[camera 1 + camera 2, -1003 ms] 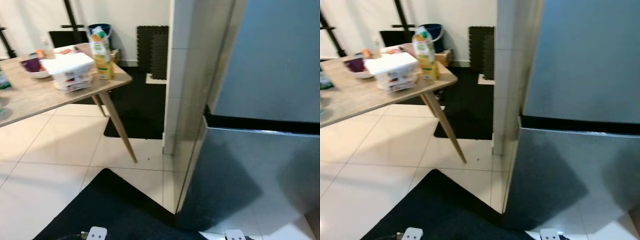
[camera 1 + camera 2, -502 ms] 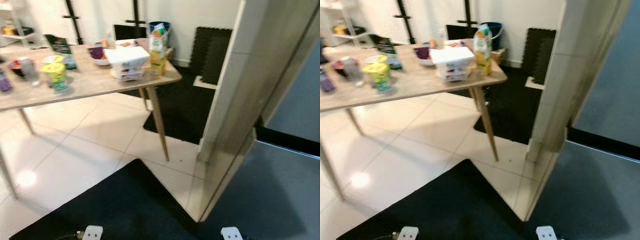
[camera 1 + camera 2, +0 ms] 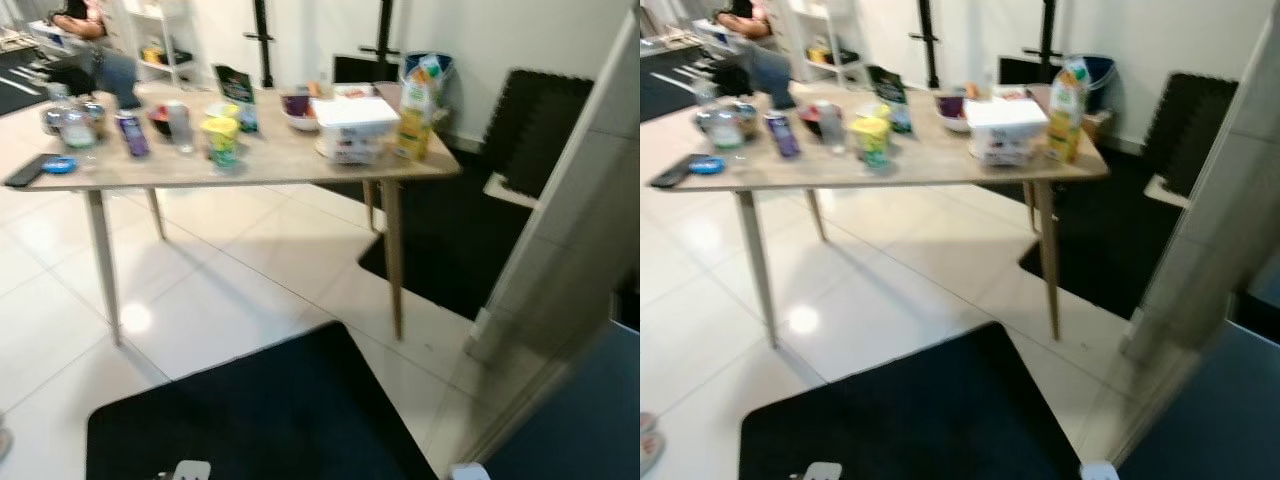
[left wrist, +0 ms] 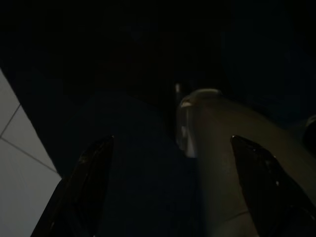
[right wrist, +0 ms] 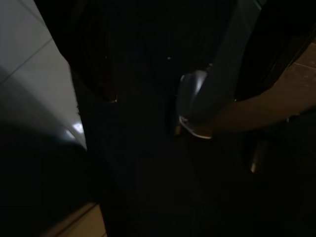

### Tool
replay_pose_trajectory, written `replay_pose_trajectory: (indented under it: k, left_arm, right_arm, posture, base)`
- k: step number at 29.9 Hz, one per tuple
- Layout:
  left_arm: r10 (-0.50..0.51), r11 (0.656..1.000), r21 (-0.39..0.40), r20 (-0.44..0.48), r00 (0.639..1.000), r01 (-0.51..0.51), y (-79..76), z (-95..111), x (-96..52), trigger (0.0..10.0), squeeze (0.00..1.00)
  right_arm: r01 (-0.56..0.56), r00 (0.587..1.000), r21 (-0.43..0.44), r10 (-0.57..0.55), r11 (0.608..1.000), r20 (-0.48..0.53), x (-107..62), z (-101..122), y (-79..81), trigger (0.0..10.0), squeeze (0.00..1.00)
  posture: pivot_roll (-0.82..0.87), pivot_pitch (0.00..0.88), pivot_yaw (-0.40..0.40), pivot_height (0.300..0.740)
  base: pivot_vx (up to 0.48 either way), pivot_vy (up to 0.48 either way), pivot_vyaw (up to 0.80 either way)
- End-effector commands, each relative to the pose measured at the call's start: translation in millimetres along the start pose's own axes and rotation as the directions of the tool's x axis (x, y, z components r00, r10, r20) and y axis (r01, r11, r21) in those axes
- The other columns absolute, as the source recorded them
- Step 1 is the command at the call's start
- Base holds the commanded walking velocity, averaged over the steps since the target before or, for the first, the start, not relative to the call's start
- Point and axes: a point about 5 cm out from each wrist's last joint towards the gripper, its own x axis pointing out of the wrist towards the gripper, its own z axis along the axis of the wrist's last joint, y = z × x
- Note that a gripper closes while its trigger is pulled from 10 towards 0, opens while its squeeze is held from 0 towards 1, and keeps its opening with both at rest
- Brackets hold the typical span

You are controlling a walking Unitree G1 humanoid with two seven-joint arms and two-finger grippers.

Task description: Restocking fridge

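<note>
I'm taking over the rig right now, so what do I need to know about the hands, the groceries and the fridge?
Left gripper and right gripper: both hang low over the dark mat, fingers apart, holding nothing.
Groceries sit on the wooden table: juice carton, white box, yellow cup, cans, bowl.
Fridge: at the robot's right; door state can't be told.
Done or left: the frames can't settle how much is stocked; the table's groceries aren't in the fridge.
</note>
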Motion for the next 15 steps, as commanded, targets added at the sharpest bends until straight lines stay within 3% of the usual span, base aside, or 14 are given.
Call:
replay_pose_trajectory:
  k: [1, 15]
  left_arm:
    - [-0.009, 1.0, 0.005, -0.025, 1.0, 0.009, -2.1, -6.3, -0.6, 10.0, 0.0]
    - [-0.023, 1.0, 0.004, -0.034, 0.999, 0.023, -6.0, -7.7, 0.0, 10.0, 0.0]
  right_arm:
    - [-0.004, 1.0, -0.005, 0.004, 1.0, -0.015, -1.2, -5.9, 0.4, 10.0, 0.0]
    - [-0.005, 1.0, -0.006, 0.005, 1.0, -0.016, -1.3, -6.2, 0.2, 10.0, 0.0]
  posture:
    - [-0.02, 0.067, -0.007, 0.74]
    - [-0.03, 0.068, -0.006, 0.74]
  base:
    - [0.0, 0.0, 0.76]
    - [0.0, 0.0, 0.77]
